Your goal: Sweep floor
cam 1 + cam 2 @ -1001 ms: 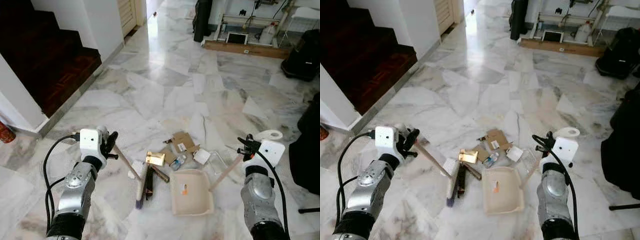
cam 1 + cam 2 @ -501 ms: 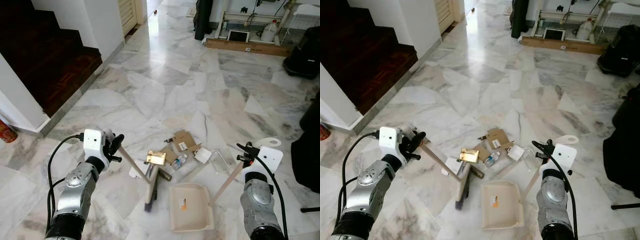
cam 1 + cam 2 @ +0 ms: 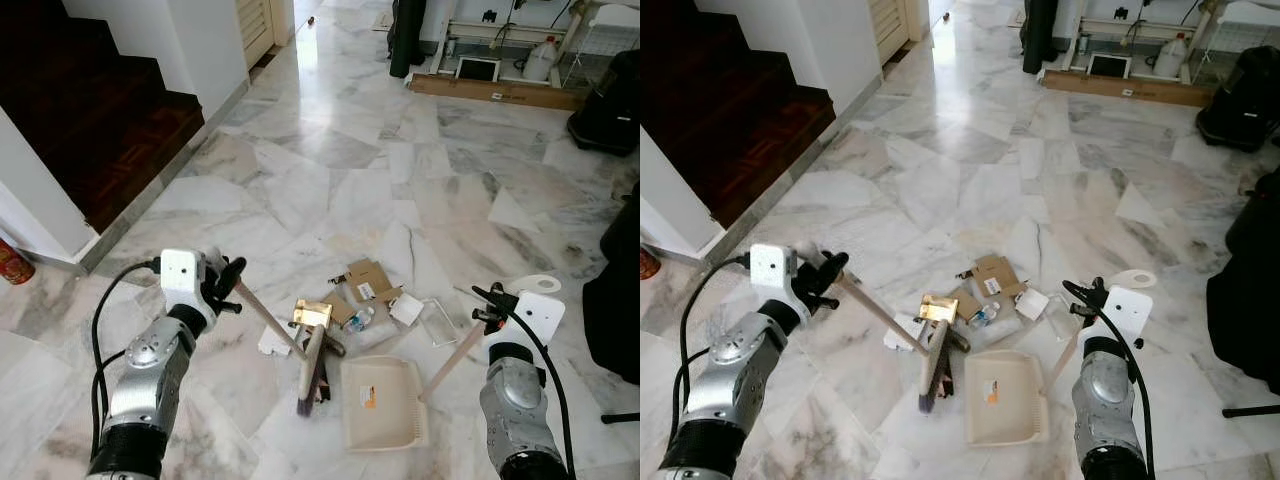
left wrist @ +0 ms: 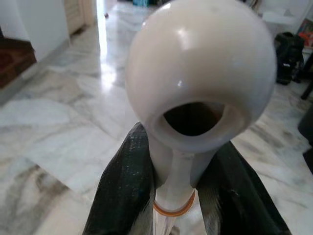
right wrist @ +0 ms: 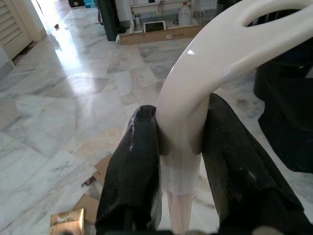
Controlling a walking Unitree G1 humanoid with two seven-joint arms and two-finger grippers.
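Low in the frame, our left gripper [image 3: 228, 283], clamping the broom [image 3: 310, 365], has swung it toward the dustpan [image 3: 381, 403], which our right gripper [image 3: 484, 306] grips, herding the litter [image 3: 362, 295].

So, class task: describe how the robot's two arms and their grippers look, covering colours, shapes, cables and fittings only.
Both arms are silver metal with rounded, jointed segments. Each wrist carries a white boxy camera housing. The left gripper and right gripper end in long black jaws with a glossy rubbery surface, seen close in the wrist views. A black cable loops loosely beside each forearm, running from the wrist housing down the arm.
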